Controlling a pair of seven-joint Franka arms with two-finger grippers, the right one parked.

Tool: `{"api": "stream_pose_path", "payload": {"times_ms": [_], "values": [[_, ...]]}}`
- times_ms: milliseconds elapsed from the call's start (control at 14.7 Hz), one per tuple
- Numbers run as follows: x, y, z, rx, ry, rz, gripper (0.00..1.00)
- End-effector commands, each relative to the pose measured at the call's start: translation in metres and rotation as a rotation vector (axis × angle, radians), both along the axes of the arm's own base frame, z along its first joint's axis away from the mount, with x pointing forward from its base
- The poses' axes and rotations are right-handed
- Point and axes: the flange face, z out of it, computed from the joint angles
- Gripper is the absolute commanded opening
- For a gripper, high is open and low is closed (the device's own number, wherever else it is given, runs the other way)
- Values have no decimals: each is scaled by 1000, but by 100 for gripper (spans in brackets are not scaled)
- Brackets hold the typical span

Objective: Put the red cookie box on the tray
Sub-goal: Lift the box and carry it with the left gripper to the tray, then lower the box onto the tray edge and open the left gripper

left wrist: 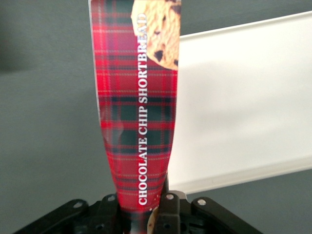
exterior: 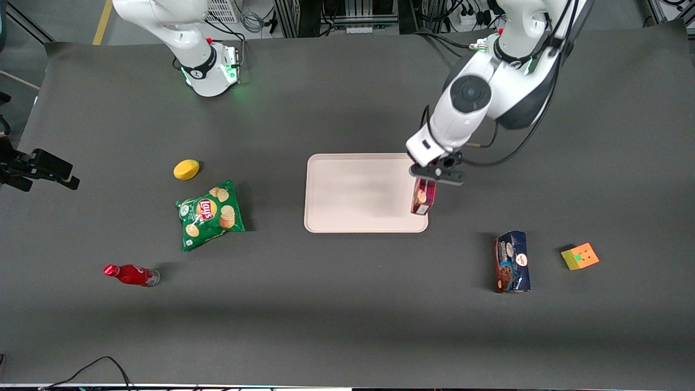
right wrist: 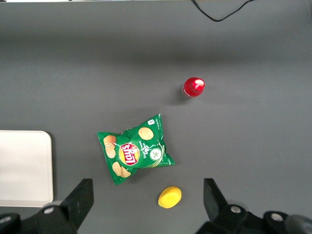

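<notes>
The red cookie box [exterior: 423, 196], a slim dark red plaid carton, hangs from my left gripper [exterior: 436, 175], which is shut on its upper end. The box is held above the edge of the tray [exterior: 347, 217] that lies toward the working arm's end of the table. The tray is a large flat pale cream rectangle with a low rim. In the left wrist view the plaid box [left wrist: 139, 112] reads "CHOCOLATE CHIP SHORTBREAD" and runs out from between the black fingers [left wrist: 168, 207], with the tray [left wrist: 243, 107] beside it.
A dark blue cookie pack [exterior: 511, 262] and a coloured cube [exterior: 580, 256] lie toward the working arm's end. A green chip bag [exterior: 210, 214], a yellow lemon-like object [exterior: 186, 169] and a red bottle [exterior: 130, 275] lie toward the parked arm's end.
</notes>
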Motion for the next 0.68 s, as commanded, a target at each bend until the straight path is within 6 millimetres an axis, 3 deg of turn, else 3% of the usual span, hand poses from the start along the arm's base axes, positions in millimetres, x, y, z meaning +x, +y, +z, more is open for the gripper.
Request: {"api": "stream_pose_path", "payload": {"times_ms": [0,204,612], "values": [[13,-31,-34,31,3,46,2],[10,-49,-57,74,-5,52,2],[30,-41,-86,74,-17,69,2]]}}
